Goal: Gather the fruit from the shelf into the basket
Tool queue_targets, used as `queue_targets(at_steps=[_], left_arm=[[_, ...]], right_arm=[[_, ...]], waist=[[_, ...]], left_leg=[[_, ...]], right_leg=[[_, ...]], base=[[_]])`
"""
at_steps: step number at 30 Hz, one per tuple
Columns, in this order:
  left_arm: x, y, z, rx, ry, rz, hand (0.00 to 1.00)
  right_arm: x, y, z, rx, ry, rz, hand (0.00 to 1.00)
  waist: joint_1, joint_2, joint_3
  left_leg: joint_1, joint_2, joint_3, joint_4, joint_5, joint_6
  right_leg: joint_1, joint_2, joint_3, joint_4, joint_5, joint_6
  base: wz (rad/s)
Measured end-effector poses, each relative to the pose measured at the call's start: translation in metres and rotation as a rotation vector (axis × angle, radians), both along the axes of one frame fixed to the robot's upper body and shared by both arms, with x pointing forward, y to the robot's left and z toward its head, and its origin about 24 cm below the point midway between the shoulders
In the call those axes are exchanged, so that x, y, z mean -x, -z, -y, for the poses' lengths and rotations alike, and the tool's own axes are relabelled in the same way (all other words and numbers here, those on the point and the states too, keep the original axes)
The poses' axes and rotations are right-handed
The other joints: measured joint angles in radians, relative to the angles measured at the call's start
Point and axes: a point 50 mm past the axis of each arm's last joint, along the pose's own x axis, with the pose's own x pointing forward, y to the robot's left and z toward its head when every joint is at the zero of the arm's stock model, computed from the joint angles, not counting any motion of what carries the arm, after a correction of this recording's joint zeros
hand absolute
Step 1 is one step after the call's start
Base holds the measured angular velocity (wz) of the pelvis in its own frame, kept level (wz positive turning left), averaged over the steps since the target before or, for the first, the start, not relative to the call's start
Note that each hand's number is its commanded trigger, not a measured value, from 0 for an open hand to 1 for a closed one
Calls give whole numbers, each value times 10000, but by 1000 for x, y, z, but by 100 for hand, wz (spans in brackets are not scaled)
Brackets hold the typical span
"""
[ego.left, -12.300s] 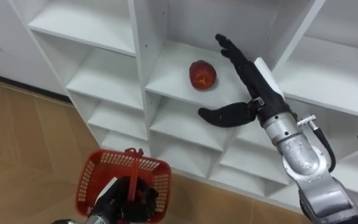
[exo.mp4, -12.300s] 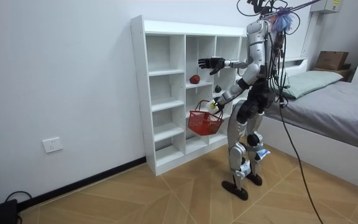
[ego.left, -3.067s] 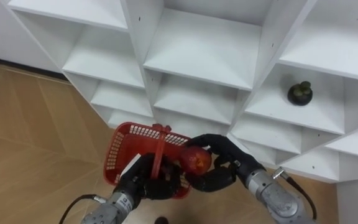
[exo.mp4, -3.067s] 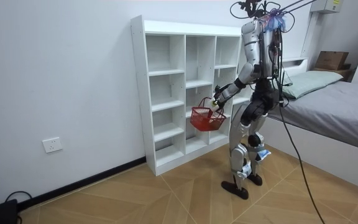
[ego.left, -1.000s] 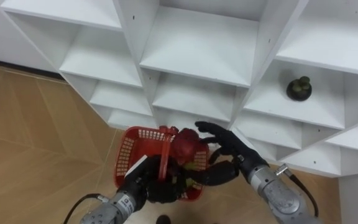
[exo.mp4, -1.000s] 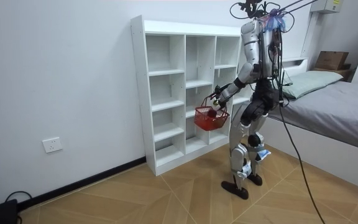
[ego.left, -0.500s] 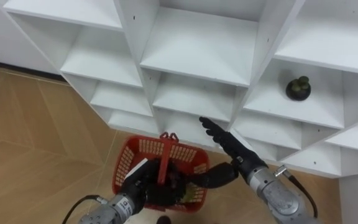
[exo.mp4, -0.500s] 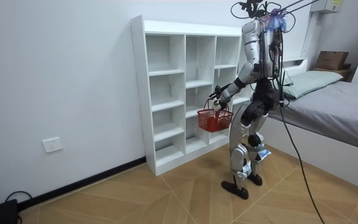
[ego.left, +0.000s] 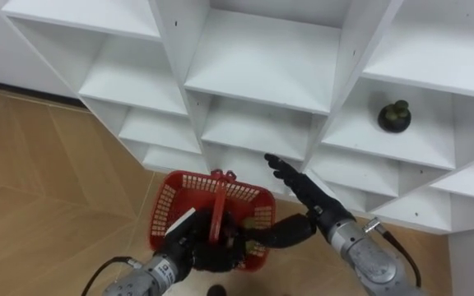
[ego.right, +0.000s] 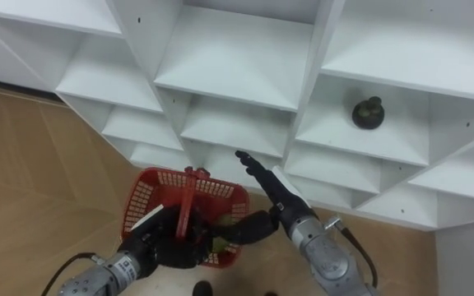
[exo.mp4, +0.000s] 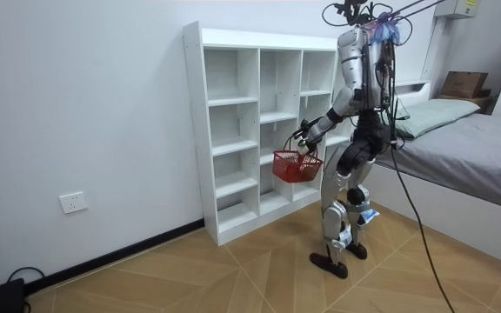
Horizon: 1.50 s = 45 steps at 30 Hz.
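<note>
My left hand [ego.left: 189,247] is shut on the upright handle [ego.left: 218,204] of a red mesh basket [ego.left: 174,201], held low in front of the white closet [ego.left: 262,57]. The right hand [ego.left: 304,194] is open just right of the basket, fingers straight toward the shelves, thumb over the basket's right edge. What lies inside the basket is mostly hidden behind my left hand. A dark green fruit [ego.left: 393,116] sits on a shelf at the right, above the right hand. In the room view I stand facing the closet with the basket [exo.mp4: 296,165] at hip height.
The closet's other compartments in view hold nothing. Wooden floor [ego.left: 48,189] lies to the left and below. In the room view a bed [exo.mp4: 472,148] stands behind me on the room view's right, and a wall socket [exo.mp4: 73,203] is on the left wall.
A second ago my right hand held a red apple over the basket; the apple has left the hand, which is now open with straight fingers. The basket has shifted slightly.
</note>
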Motion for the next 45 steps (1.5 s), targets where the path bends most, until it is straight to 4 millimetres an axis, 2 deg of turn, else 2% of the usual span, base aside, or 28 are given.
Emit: queue_targets(at_steps=[9, 14, 24, 33, 40, 45], left_arm=[[1, 1, -5, -219, -344, -2, 100], [2, 3, -11, -473, -832, -34, 100], [6, 5, -18, -780, -1368, -99, 100], [11, 7, -31, -884, -2069, -243, 100], [12, 8, -31, -951, -2143, -281, 100], [11, 8, -31, -948, -2147, -272, 100]], right_arm=[[2, 8, 8, 136, 624, -174, 0], [1, 7, 15, 100, 1425, 64, 0], [-3, 0, 32, 85, 3185, 905, 0], [-5, -6, 46, 184, 4720, 1838, 0], [-5, -9, 50, 285, 5614, 2416, 0], [-6, -13, 53, 75, 6034, 2756, 0]], waist=[[6, -143, 7], [-195, -215, -2], [-289, -208, -7], [-582, -188, -22], [-575, -27, -125], [-577, -6, -132]], left_leg=[[295, -5, 206, -164, 9, -4], [319, -6, 252, -161, 7, -2], [562, 32, 533, -335, 5, -6], [637, 44, 551, -336, 4, -7], [650, 52, 553, -314, 6, -8], [655, 55, 536, -322, 9, -12]], right_leg=[[159, -14, 131, -14, -5, 8], [154, -20, 174, 11, -3, 11], [171, 21, 397, -40, -1, 9], [246, 43, 401, -38, 13, -1], [243, 52, 403, -21, 17, -8], [248, 48, 399, -19, 18, -10]], base=[[-5], [-2], [-8], [0], [0], [0]])
